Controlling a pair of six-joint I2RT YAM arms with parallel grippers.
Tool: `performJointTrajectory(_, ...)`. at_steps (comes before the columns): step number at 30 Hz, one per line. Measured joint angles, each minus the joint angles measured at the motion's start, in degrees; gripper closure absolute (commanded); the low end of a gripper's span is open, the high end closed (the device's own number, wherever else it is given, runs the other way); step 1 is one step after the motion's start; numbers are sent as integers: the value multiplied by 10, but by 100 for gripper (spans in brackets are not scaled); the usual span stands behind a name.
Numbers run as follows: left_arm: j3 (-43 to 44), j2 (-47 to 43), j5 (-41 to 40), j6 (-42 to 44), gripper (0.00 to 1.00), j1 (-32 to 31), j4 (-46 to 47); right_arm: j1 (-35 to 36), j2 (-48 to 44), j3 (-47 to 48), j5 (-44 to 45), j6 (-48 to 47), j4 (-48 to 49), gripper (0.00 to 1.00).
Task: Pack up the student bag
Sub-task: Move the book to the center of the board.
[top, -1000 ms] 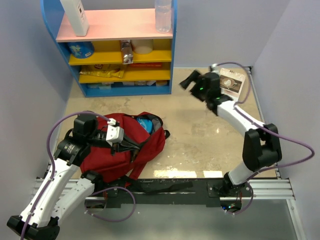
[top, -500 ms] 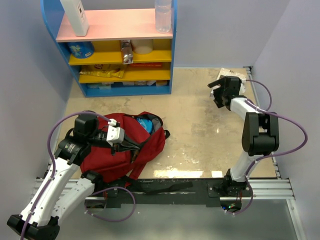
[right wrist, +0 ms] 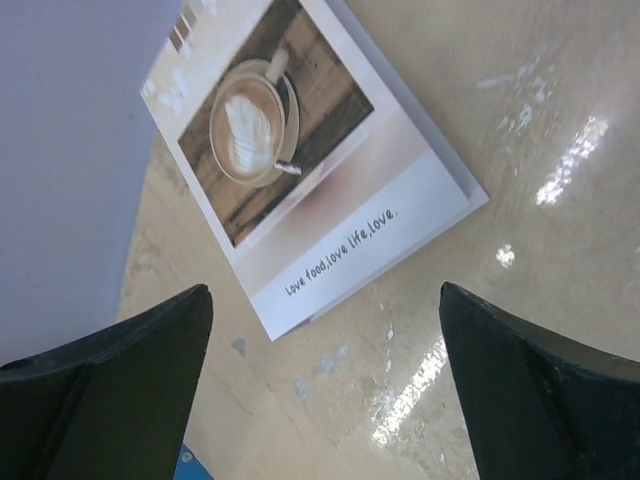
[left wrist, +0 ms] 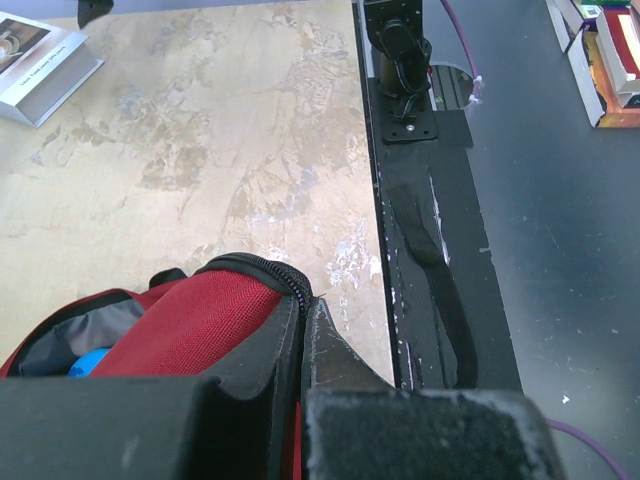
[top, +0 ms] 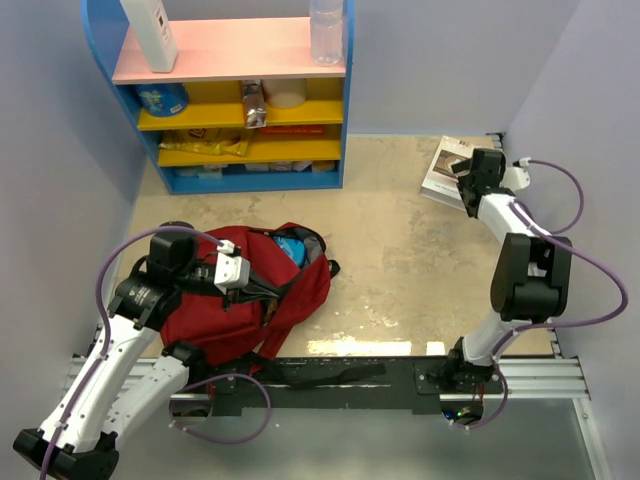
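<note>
The student bag (top: pixel 250 300), dark red, lies on the floor at the near left with its top open and a blue item (top: pixel 296 246) inside. My left gripper (top: pixel 237 272) is shut on the bag's zipper edge and holds it up; the left wrist view shows the jaws (left wrist: pixel 302 315) closed on the black zipper rim of the bag (left wrist: pixel 200 320). A white book with a coffee-cup cover (top: pixel 442 166) lies flat at the far right. My right gripper (top: pixel 466 174) hovers over it, open and empty; in its wrist view the book (right wrist: pixel 300 150) lies just beyond the spread gripper (right wrist: pixel 325 292).
A blue shelf unit (top: pixel 344 100) with yellow and pink shelves stands at the back left, with a bottle (top: pixel 327 30) and a white container (top: pixel 150 35) on top. Walls close in on both sides. A black strap (left wrist: pixel 430 260) lies along the near rail.
My right gripper has swung rightward from left of the book to over it, near the right wall. The left arm and the bag have not moved.
</note>
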Motion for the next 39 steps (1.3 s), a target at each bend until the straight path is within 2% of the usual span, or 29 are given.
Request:
performJointTrajectory(13,0,-5,-7,3,100,-1,-3,-63,6,7,24,-14,5,8)
performJointTrajectory(27,0,3,-14,3,100,-3,-3,-73,76,-12,-29,-17,68,16)
performJointTrajectory(33,0,7,-16,3,100,-3,-3,-78,94,-34,-55,-12,91,27)
performJointTrajectory(37,0,10,-16,3,100,-3,-3,-80,99,-35,-73,-8,113,42)
performJointTrajectory(39,0,10,-16,3,100,-3,-3,-80,99,-38,-81,-7,124,46)
